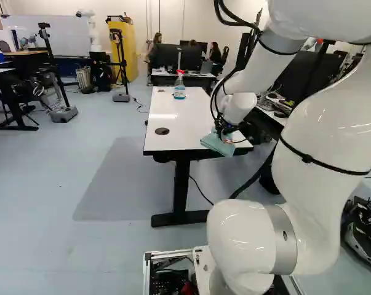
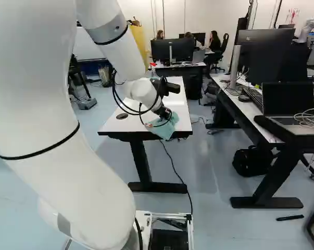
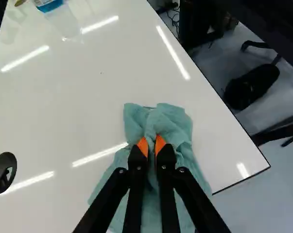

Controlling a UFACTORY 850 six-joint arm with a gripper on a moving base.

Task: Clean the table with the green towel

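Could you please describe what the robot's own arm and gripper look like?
The arm is white and rounded, with grey bands, black straps and looping black cables. The gripper is black, with two slim fingers and orange pads.

Layout about the table (image 1: 185, 110), 12 o'clock pointing away from the base. On it: bottle (image 1: 179, 92) near 12; cable grommet (image 1: 162, 131), set in the top, at 8; towel (image 1: 217, 144) at 5, over the near edge. Around it: far desk (image 2: 190, 65) at 12; side desk (image 2: 248, 108), bearing laptop (image 2: 288, 99), at 3; tripod (image 1: 122, 67) at 11.
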